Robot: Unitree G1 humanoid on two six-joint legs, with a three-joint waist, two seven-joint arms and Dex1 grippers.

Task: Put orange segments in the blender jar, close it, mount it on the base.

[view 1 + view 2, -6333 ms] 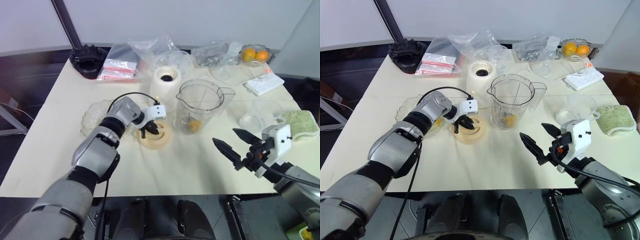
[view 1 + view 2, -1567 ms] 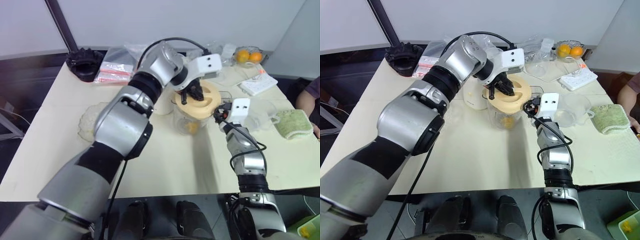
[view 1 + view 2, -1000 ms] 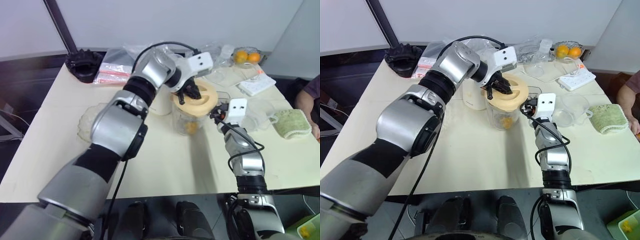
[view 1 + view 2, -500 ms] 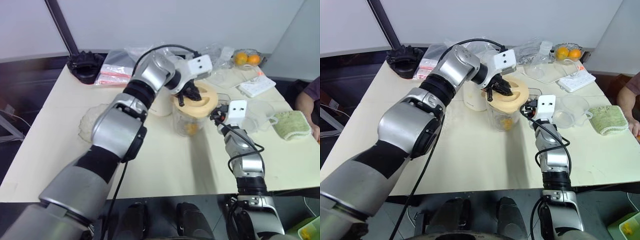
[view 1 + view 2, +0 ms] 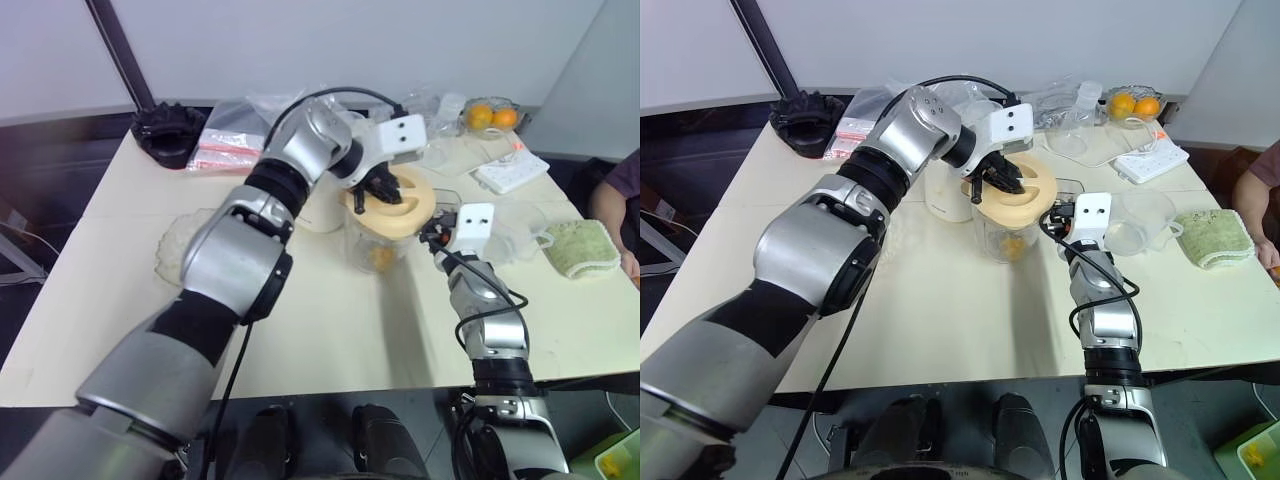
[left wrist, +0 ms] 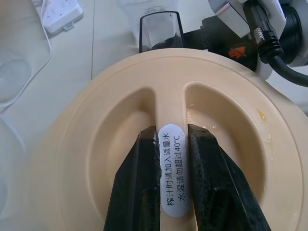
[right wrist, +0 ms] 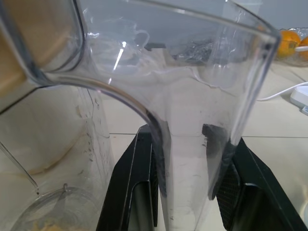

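Note:
The clear blender jar (image 5: 374,250) stands mid-table with orange segments (image 5: 1011,243) at its bottom. A cream round lid (image 5: 397,207) lies on its mouth, slightly tilted. My left gripper (image 5: 383,188) reaches in from above and is shut on the lid's centre ridge; in the left wrist view its black fingers (image 6: 139,192) pinch the labelled ridge of the lid (image 6: 96,159). My right gripper (image 5: 437,232) is shut on the jar's side handle (image 7: 187,163). The cream-white base (image 5: 944,200) stands just behind and left of the jar, partly hidden by my left arm.
A low glass bowl (image 5: 180,240) sits at left. A clear cup (image 5: 520,225), a green cloth (image 5: 580,247) and a power strip (image 5: 510,170) lie at right. Whole oranges (image 5: 490,115), plastic bags (image 5: 235,140) and a black object (image 5: 168,125) line the back. A person's arm (image 5: 622,190) is at the right edge.
Since the earliest frames the lid went from the table onto the jar, and my right gripper moved in and shut on the handle. Over the last second my left wrist held still.

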